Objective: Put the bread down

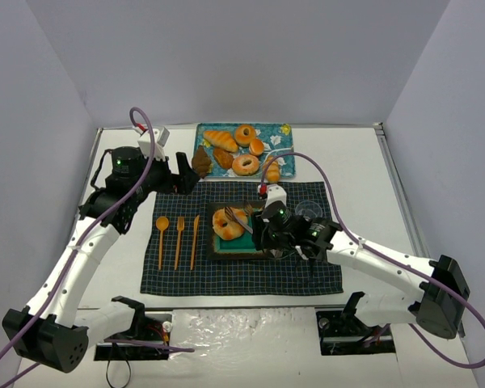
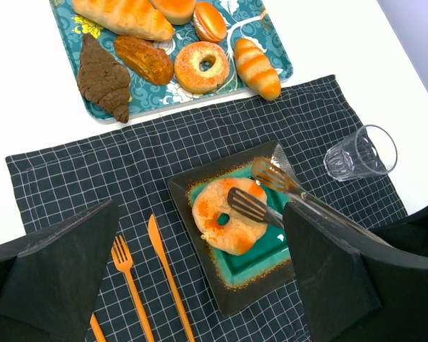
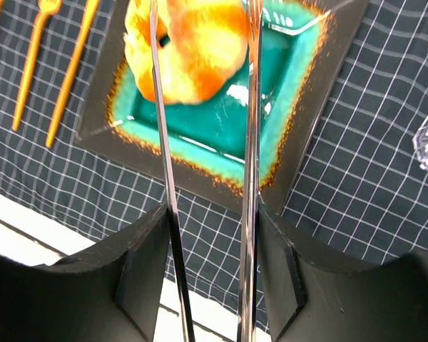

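The bread (image 1: 256, 146), a pale orange ring-shaped pastry, lies on the teal square plate; it also shows in the left wrist view (image 2: 209, 20). My right gripper (image 1: 268, 230) (image 3: 210, 214) is shut on metal tongs (image 1: 241, 220) (image 3: 251, 142). The tong arms stand apart, their tips over the bread. My left gripper (image 1: 186, 179) (image 2: 200, 204) is open and empty, above the cloth's back left.
The blue patterned tray at the back holds ridged rolls (image 2: 121, 16), ring pastries (image 2: 201, 66) and a dark brown croissant (image 2: 103, 77). An orange spoon (image 1: 162, 238), fork (image 1: 179, 240) and knife (image 1: 195, 240) lie left of the plate on the checked cloth (image 1: 250, 279). A clear glass (image 1: 309, 210) stands right of the plate.
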Controlling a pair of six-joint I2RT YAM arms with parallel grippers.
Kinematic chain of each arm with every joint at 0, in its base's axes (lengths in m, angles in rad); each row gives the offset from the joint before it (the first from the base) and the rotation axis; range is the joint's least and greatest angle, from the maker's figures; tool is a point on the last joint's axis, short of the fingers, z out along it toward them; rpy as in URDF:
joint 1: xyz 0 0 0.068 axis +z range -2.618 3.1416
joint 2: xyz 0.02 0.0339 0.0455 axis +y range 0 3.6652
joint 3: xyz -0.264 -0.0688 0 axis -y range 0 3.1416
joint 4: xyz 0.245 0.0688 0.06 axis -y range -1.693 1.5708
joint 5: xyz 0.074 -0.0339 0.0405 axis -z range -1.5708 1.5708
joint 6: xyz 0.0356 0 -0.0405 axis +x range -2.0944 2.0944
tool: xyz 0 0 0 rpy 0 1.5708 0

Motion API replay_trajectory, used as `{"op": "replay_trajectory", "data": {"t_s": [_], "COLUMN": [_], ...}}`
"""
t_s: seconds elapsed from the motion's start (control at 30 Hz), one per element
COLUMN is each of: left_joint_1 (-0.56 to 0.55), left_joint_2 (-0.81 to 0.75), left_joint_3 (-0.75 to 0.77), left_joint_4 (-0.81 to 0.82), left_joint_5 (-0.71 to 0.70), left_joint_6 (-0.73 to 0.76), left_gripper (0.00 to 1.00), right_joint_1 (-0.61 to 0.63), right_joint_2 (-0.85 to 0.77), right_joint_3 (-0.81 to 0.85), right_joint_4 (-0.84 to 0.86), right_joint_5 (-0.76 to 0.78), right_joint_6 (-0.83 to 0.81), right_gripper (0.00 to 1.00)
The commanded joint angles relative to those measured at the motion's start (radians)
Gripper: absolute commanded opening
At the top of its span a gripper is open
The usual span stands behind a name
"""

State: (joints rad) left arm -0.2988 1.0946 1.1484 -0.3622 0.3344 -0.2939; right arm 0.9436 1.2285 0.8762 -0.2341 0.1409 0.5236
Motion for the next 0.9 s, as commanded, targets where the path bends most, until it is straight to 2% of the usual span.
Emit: {"op": "replay_trajectory", "data": {"t_s": [0.0,0.23,0.37,0.57,0.87], "left_joint_1": [0.009,0.015,0.019,0.032,0.048], "left_joint_2": [-0.026,-0.028,-0.024,-0.024,-0.023], "left_joint_3": [0.013,0.011,0.011,0.010,0.004], "left_joint_4": [0.067,0.067,0.066,0.073,0.086], "left_joint_5": [-0.004,-0.006,-0.002,0.009,0.029], "left_joint_6": [0.013,0.013,0.013,0.006,-0.007], "left_gripper": [0.97,0.97,0.97,0.97,0.97], "right_joint_1": [0.007,-0.007,-0.070,-0.327,-0.729], "right_joint_2": [-0.046,-0.046,-0.022,0.037,0.190], "right_joint_3": [0.090,0.186,0.238,0.303,0.375], "right_joint_4": [-0.009,-0.072,-0.074,-0.058,0.072], "right_joint_5": [0.067,0.148,0.162,0.118,0.010], "right_joint_6": [0.005,-0.019,-0.042,-0.117,-0.169], "right_gripper": [0.46,0.46,0.47,0.47,0.47]}}
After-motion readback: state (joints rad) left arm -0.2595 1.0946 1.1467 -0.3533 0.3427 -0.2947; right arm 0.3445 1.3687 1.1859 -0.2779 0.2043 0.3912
